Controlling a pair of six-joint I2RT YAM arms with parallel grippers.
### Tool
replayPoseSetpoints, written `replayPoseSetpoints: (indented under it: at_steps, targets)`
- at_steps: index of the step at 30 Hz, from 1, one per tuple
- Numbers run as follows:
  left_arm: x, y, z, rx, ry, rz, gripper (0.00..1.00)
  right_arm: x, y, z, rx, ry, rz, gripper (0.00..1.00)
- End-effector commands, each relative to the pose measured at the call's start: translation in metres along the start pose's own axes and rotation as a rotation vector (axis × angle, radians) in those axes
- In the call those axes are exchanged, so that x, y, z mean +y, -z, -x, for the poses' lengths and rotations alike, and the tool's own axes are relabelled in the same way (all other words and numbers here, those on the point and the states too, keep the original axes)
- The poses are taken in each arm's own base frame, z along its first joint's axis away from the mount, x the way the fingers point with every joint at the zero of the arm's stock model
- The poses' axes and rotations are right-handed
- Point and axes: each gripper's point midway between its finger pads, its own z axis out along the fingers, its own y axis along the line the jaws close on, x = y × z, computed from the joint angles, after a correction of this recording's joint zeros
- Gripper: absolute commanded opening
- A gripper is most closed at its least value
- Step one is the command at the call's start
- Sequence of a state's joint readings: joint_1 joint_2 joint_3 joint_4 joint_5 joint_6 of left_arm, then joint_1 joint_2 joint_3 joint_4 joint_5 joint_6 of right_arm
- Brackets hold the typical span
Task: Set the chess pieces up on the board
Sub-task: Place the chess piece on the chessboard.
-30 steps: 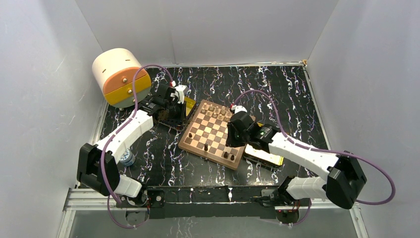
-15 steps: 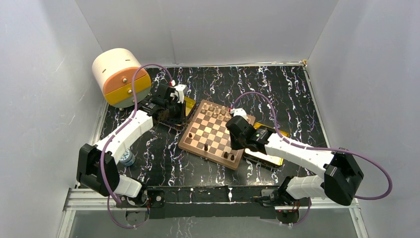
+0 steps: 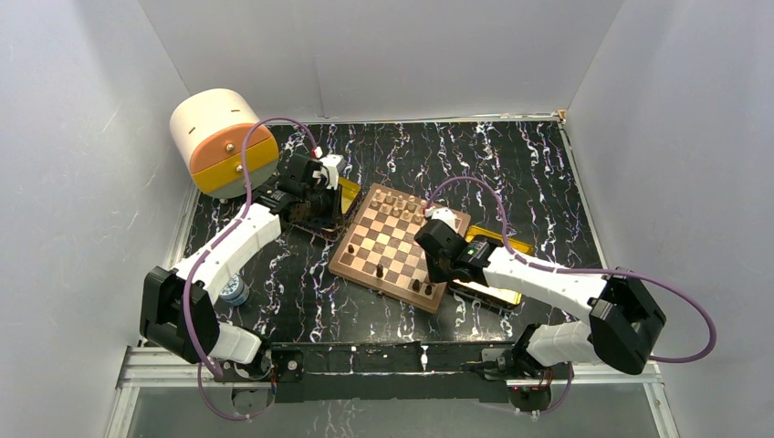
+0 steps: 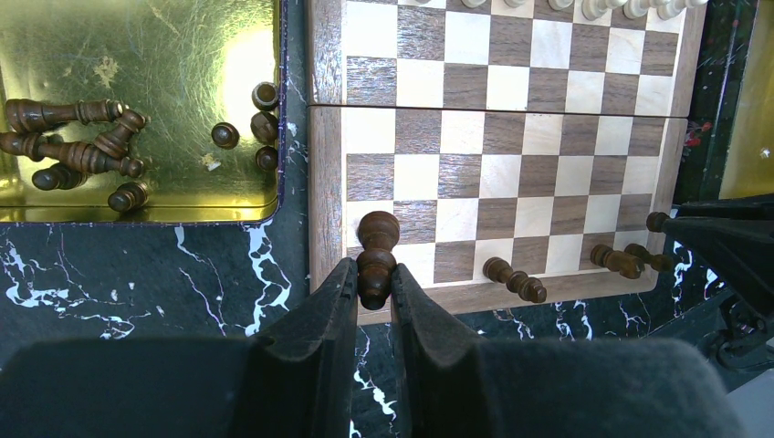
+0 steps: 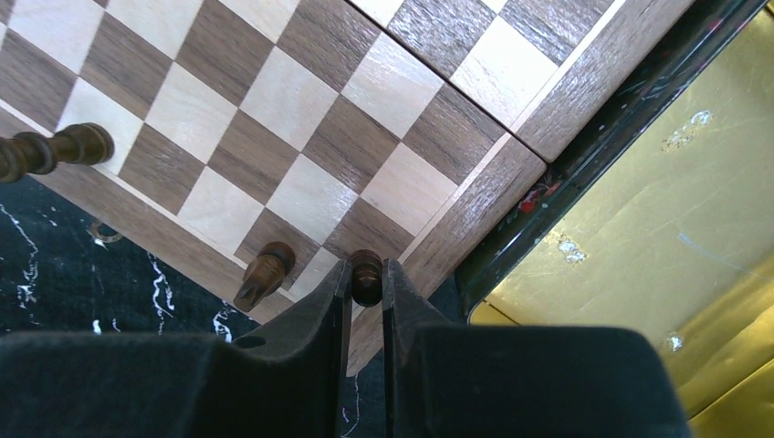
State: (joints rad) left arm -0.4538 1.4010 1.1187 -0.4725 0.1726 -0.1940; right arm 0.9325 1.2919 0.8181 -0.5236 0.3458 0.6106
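Observation:
The board (image 3: 388, 239) lies at the middle of the marble table, with light chess pieces (image 3: 394, 199) along its far row and a few dark ones (image 3: 379, 270) near its front edge. My left gripper (image 4: 374, 278) is shut on a dark brown piece (image 4: 377, 235), held over the board's corner beside the left tray. My right gripper (image 5: 365, 274) is shut on a small dark piece (image 5: 367, 265) at the board's right edge, close to the near corner. A dark knight-like piece (image 5: 265, 274) stands one square to its left. Two more dark pieces (image 4: 514, 279) stand on the board's end row.
A gold tray (image 4: 137, 196) left of the board holds several loose dark pieces (image 4: 78, 151). A second gold tray (image 3: 493, 276) sits right of the board, under the right arm. A cream and orange drawer unit (image 3: 222, 141) stands at the back left. White walls enclose the table.
My right arm has moved a little nearer, bringing its gripper down over the board's near right corner. The left arm has hardly moved.

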Motion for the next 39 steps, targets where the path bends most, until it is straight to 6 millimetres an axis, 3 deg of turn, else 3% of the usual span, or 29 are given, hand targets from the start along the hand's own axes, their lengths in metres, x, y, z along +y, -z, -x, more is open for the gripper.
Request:
replayPoseSetpoints:
  at_steps: [1,22,33,39]
  targets:
    - [-0.005,0.017,0.013,-0.055,-0.011,-0.010,0.03,-0.002,-0.002,-0.001,-0.013,-0.017,-0.018,0.19]
    - [-0.007,0.016,0.014,-0.051,-0.012,-0.020,0.03,0.001,-0.014,0.006,-0.033,-0.011,-0.039,0.25]
    - [-0.010,0.019,0.017,-0.055,-0.012,-0.030,0.03,0.003,-0.011,0.007,-0.031,-0.020,-0.028,0.38]
    - [-0.020,0.021,0.019,-0.031,0.003,-0.080,0.04,0.009,-0.002,0.018,-0.065,-0.043,-0.002,0.43]
